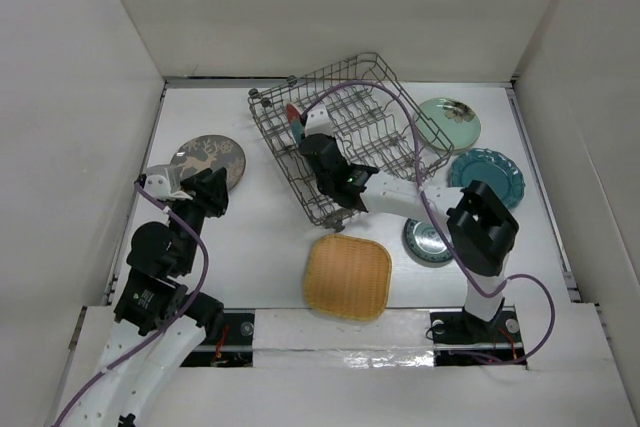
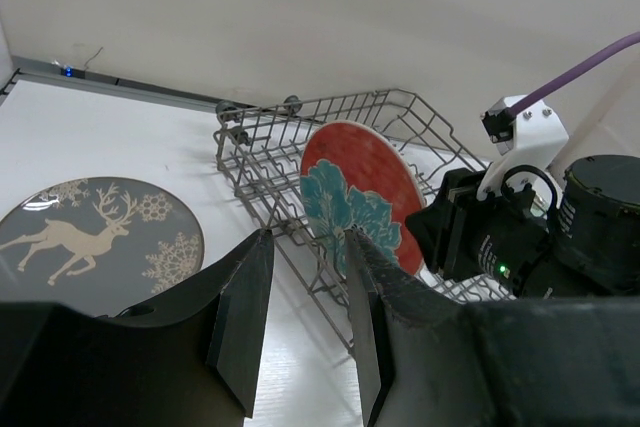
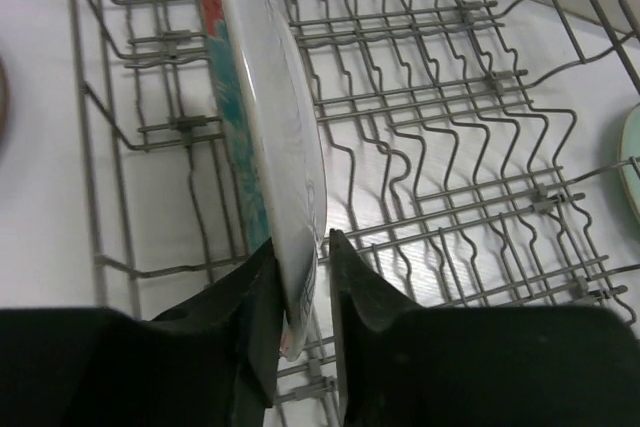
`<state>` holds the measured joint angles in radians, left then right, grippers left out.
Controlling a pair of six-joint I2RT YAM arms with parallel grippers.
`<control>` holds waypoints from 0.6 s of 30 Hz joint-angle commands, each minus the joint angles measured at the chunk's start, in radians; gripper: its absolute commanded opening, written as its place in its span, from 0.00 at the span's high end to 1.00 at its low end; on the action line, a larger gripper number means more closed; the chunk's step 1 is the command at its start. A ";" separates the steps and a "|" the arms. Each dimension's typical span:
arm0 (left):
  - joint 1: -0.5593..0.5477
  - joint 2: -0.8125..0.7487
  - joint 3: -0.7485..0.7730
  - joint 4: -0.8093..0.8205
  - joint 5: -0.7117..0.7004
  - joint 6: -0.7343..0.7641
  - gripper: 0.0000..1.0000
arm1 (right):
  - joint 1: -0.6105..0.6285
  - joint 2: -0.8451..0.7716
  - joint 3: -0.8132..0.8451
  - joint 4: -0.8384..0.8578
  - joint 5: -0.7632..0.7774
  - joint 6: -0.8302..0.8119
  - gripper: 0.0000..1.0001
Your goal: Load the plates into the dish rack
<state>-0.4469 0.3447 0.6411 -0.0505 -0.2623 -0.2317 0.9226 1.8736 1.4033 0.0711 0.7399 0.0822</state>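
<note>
The red plate with teal flowers [image 1: 293, 115] stands on edge at the left end of the grey wire dish rack [image 1: 375, 57]. My right gripper [image 1: 305, 134] is opening at its rim; in the right wrist view the fingers [image 3: 300, 277] stand slightly apart around the plate's edge [image 3: 270, 117] above the rack's tines [image 3: 450, 147]. My left gripper [image 1: 212, 190] is open and empty beside the grey deer plate [image 1: 210, 159]. In the left wrist view its jaws [image 2: 308, 287] point at the red plate [image 2: 365, 187], with the deer plate [image 2: 90, 237] at left.
The yellow woven plate [image 1: 347, 276] lies on the table near the front. The pale mint plate [image 1: 450, 122] and the teal scalloped plate [image 1: 487, 175] lie right of the rack. The small dark ringed plate [image 1: 425, 242] is partly under my right arm. White walls surround the table.
</note>
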 commanded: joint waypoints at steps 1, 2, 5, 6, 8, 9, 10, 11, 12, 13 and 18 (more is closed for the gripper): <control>0.005 -0.019 -0.006 0.029 0.008 0.009 0.69 | 0.032 -0.031 0.068 0.117 0.075 -0.009 0.69; 0.005 -0.022 -0.006 0.031 0.009 0.008 0.69 | 0.042 -0.036 0.065 0.121 0.076 -0.009 0.66; 0.005 -0.030 -0.006 0.029 0.012 0.008 0.69 | 0.051 -0.047 0.057 0.111 0.078 -0.006 0.64; 0.005 -0.032 -0.006 0.028 0.014 0.008 0.69 | 0.051 -0.047 0.056 0.107 0.078 0.001 0.63; 0.005 -0.039 -0.006 0.029 0.015 0.006 0.69 | 0.051 -0.047 0.053 0.089 0.073 0.011 0.62; 0.005 -0.039 -0.006 0.028 0.018 0.006 0.69 | 0.051 -0.047 0.054 0.081 0.072 0.022 0.59; 0.005 -0.042 -0.006 0.028 0.020 0.006 0.69 | 0.051 -0.050 0.056 0.073 0.069 0.027 0.58; 0.005 -0.044 -0.006 0.026 0.020 0.005 0.69 | 0.051 -0.054 0.057 0.062 0.056 0.030 0.54; 0.005 -0.046 -0.006 0.026 0.020 0.005 0.69 | 0.051 -0.068 0.059 0.059 0.049 0.033 0.54; 0.005 -0.047 -0.006 0.026 0.020 0.006 0.69 | 0.051 -0.077 0.059 0.059 0.043 0.031 0.53; 0.005 -0.055 -0.006 0.024 0.025 0.003 0.68 | 0.051 -0.145 0.062 0.035 -0.003 0.034 0.48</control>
<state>-0.4450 0.3061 0.6411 -0.0536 -0.2493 -0.2321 0.9741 1.8225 1.4208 0.0841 0.7483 0.1028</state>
